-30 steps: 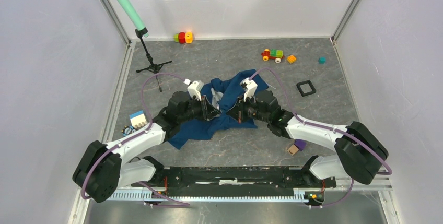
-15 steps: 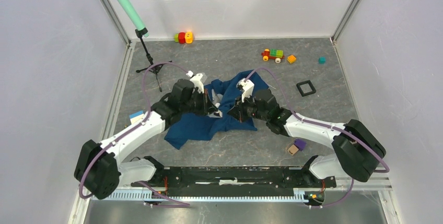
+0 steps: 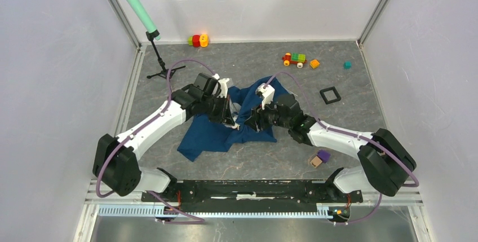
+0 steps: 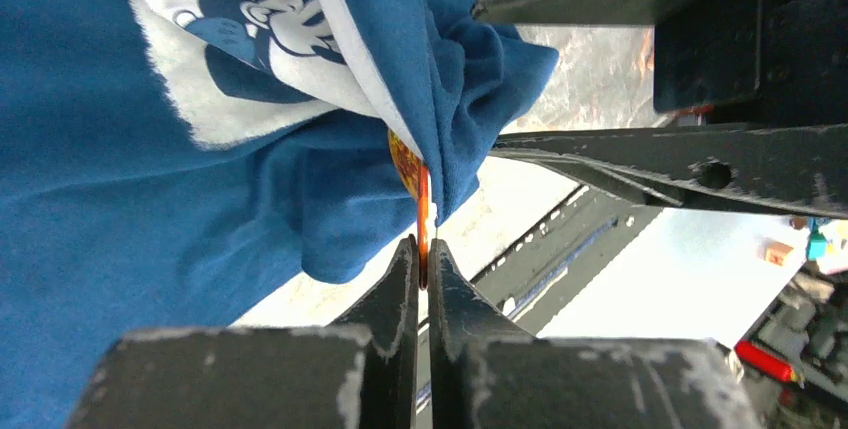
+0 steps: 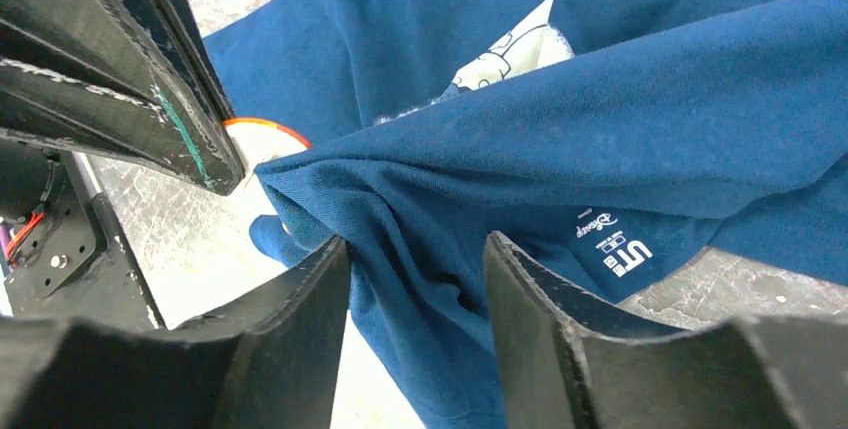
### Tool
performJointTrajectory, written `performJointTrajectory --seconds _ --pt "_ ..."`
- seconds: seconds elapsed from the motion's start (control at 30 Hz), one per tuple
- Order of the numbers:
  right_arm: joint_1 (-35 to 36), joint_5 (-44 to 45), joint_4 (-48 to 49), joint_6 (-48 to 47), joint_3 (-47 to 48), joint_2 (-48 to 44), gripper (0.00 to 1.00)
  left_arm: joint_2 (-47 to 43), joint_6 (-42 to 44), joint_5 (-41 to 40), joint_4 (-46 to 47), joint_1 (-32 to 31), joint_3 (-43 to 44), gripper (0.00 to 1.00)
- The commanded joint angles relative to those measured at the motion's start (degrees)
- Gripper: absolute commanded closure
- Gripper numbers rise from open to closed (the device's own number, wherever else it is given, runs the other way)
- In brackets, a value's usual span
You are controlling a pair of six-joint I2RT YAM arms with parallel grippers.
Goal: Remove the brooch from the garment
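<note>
The garment (image 3: 208, 137), a dark blue T-shirt with a white cartoon print (image 4: 250, 59), lies crumpled mid-table. The brooch (image 4: 423, 211) is a thin orange-rimmed disc seen edge-on at a raised fold of the cloth. My left gripper (image 4: 422, 249) is shut on the brooch's lower edge. In the top view the left gripper (image 3: 232, 121) and the right gripper (image 3: 248, 123) meet over that fold. My right gripper (image 5: 415, 249) is open, its fingers astride a ridge of the garment (image 5: 620, 129). The brooch's rim (image 5: 265, 127) shows beside the left fingers (image 5: 120, 79).
A green tube on a small tripod (image 3: 163, 73) stands at the back left. A red-yellow toy (image 3: 197, 40), a toy train (image 3: 294, 58), an orange block (image 3: 314, 64) and a teal cube (image 3: 348, 65) line the back. A black square frame (image 3: 330, 95) and purple block (image 3: 323, 155) lie right.
My left gripper has shut on the brooch and its arm has swung up and rightward. My right gripper has opened and let go of the cloth.
</note>
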Motion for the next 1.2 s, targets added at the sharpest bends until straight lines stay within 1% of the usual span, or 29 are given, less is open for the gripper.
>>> performJointTrajectory --seconds 0.0,0.07,0.17,0.27,0.37,0.47,0.5,0.63,0.73,0.8,0.87,0.97,1.17 --pt "-1.8 -8.0 7.9 0.4 -2.2 -3.3 0.39 2.0 6.1 8.5 -6.6 0.5 4.4 0.98" --pt "-1.9 -10.7 10.1 1.2 -3.4 -3.9 0.34 1.5 6.4 9.4 -5.7 0.5 4.4 0.98" --pt "-2.2 -14.1 12.8 3.5 -4.8 -4.0 0.34 0.3 5.1 11.1 -1.6 0.5 2.8 0.98" --pt "-2.6 -16.7 15.7 6.1 -5.8 -3.8 0.34 0.5 3.5 16.2 1.9 0.6 1.4 0.98" --pt "-2.9 -20.3 20.8 9.8 -7.1 -3.2 0.31 2.2 3.1 19.6 2.6 0.6 1.6 0.98" --pt "-3.6 -19.4 25.8 14.6 -9.7 -3.4 0.3 2.6 2.9 19.9 2.6 0.6 1.9 0.98" --pt "-4.2 -18.8 28.2 16.8 -11.1 -3.8 0.31 2.7 2.9 19.9 2.6 0.7 1.9 0.98" --pt "-6.7 -19.1 43.3 26.6 -16.9 -3.1 0.37 2.2 1.8 22.6 4.7 1.4 1.0 0.98" --pt "-6.9 -21.4 51.6 33.1 -17.4 0.2 0.41 2.0 1.5 25.0 6.4 1.5 0.4 0.98" --pt "-6.9 -21.9 59.3 38.0 -18.6 2.3 0.41 1.8 1.5 26.0 7.0 1.5 0.1 0.98" --pt "-6.9 -21.9 65.0 42.0 -19.1 4.2 0.43 1.8 1.5 26.5 7.2 1.5 0.1 0.98" --pt "-6.9 -22.0 69.2 45.1 -19.3 6.4 0.46 1.9 0.9 27.6 8.1 1.6 0.0 0.98" --pt "-6.9 -20.9 67.2 43.9 -19.1 6.7 0.53 1.5 0.2 28.8 9.4 1.6 -0.2 0.98"
